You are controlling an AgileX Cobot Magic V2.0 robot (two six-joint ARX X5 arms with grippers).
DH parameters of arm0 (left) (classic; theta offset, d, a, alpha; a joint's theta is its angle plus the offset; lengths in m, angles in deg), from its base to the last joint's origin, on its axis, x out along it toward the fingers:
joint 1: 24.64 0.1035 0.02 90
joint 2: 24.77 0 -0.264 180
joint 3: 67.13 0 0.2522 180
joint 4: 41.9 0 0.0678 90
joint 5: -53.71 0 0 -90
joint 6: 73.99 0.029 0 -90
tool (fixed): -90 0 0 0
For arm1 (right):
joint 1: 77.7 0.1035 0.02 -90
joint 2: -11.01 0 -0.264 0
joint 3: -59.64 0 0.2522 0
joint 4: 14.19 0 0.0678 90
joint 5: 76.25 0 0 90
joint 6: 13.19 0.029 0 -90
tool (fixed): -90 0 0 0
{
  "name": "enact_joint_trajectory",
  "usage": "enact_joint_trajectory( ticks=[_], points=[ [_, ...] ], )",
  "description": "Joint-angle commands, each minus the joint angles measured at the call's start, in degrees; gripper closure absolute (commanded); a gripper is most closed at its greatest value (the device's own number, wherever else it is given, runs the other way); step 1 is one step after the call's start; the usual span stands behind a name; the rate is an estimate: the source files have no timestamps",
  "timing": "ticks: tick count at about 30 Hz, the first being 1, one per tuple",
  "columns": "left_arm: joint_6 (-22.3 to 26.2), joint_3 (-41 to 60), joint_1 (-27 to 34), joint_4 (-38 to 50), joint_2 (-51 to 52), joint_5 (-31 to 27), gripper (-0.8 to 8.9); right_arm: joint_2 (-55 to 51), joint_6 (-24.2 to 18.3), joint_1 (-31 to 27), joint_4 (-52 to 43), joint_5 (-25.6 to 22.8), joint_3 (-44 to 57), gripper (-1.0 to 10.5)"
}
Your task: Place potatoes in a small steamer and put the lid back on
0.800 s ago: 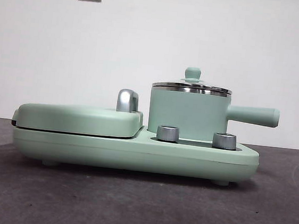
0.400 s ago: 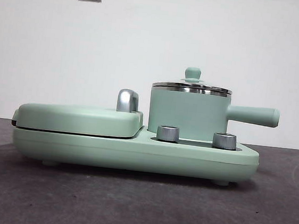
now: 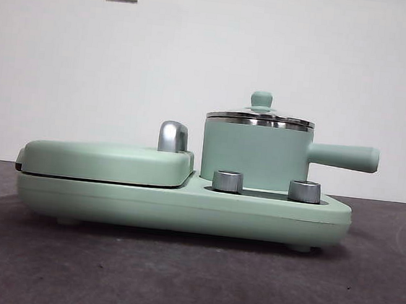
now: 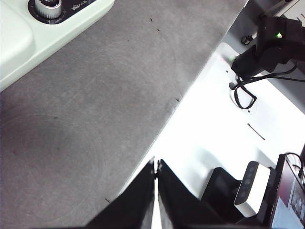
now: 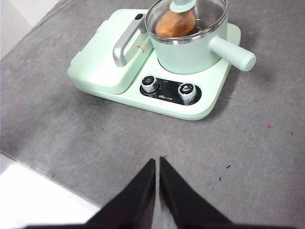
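With the potato (image 5: 175, 23) under the lid (image 3: 260, 118) on the small steamer (image 3: 256, 155), both grippers' fingers (image 4: 155, 179) (image 5: 157, 168) closed and empty, little risk remains beyond a skewed lid.

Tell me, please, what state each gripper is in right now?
Left gripper: closed, holding nothing, over the table edge.
Right gripper: closed, holding nothing, back from the steamer.

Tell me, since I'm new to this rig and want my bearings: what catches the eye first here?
The mint-green cooker base fills the middle of the table, with the small steamer standing on one end, its handle pointing outward. The lid sits on the steamer, and an orange-brown potato shows through its glass. Both the left gripper and the right gripper hang shut, away from the cooker.
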Motion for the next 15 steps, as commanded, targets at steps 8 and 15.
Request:
enact_joint_trajectory(
  ticks=[8,15],
  points=[
    [2.8,6.6,5.8,31.1,12.3,-2.6,8.06,0.1,0.6,0.2,-0.5,0.0,-0.4,9.4],
    [-1.4,24.2,17.2,41.7,23.9,-16.5,8.06,0.1,0.6,0.2,-0.6,0.0,-0.4,9.4]
  ],
)
